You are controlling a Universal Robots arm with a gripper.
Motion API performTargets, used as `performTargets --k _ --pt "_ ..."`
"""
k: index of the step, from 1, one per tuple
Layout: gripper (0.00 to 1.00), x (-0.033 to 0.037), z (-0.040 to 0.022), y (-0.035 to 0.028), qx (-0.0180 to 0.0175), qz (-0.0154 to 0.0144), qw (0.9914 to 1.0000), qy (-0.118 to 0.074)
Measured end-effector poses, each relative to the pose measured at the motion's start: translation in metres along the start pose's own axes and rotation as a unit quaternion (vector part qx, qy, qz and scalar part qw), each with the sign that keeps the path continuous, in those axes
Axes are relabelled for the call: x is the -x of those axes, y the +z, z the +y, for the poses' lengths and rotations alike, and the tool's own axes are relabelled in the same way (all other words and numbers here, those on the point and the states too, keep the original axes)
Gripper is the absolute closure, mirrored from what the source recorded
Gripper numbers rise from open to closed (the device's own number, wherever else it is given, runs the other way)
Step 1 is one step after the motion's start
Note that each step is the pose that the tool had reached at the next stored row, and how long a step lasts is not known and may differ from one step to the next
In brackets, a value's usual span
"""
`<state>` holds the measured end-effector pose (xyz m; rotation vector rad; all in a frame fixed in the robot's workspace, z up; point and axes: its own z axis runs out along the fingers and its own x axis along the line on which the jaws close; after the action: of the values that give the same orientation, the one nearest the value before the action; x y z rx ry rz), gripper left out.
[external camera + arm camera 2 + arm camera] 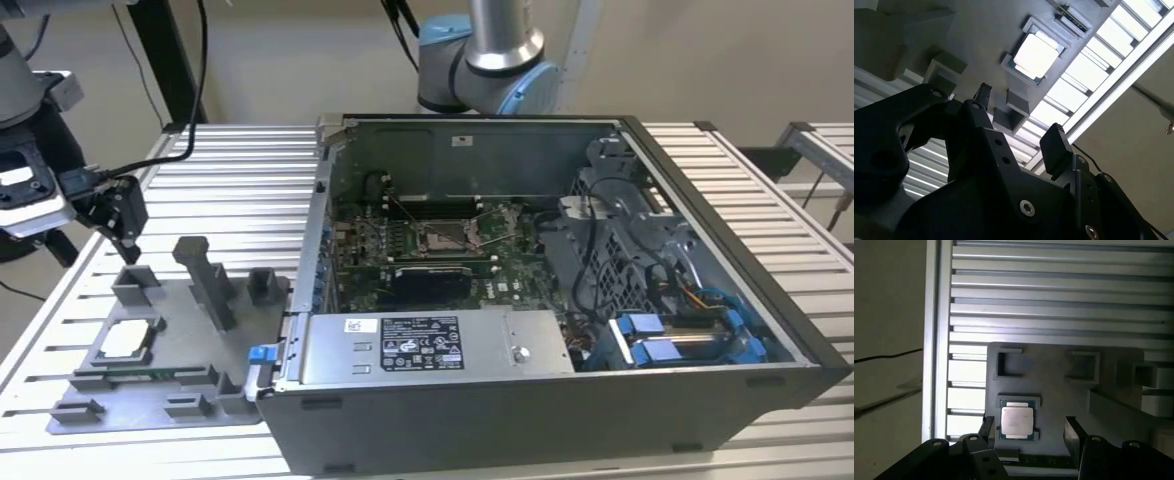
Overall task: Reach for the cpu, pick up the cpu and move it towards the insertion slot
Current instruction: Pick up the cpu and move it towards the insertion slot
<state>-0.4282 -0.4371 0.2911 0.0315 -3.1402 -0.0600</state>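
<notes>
The hand (128, 245) hangs in the upper part of the exterior view's left, over the far corner of a grey fixture plate (134, 405) that lies on the slatted metal tabletop (240, 190). It is open: its two dark fingers (986, 430) stand spread apart with clear space between them.

The cpu (123, 340) sits flat in a shallow square recess of the fixture plate, in the lower part of the exterior view's left, pale face up. The hand is above it and apart from it, not touching. A tall grey post (207, 280) rises upright from the same plate, toward the exterior view's right of the cpu.

In the first wrist view the cpu (1016, 421) shows between the two fingers of the hand (1028, 420), closer to one finger than to the other. In the second wrist view the hand (1019, 122) is likewise spread, with the cpu (1036, 52) beyond its fingertips.

The insertion slot (445, 237) lies near the middle of the exterior view, on the green board inside the open computer case (534, 420), well apart from the cpu and the hand.
</notes>
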Motion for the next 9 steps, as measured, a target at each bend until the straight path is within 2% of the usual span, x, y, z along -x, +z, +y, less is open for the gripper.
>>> performTargets --k 9 --pt "0.00 0.0001 0.0000 0.0015 0.0001 -0.0002 1.00000 0.000"
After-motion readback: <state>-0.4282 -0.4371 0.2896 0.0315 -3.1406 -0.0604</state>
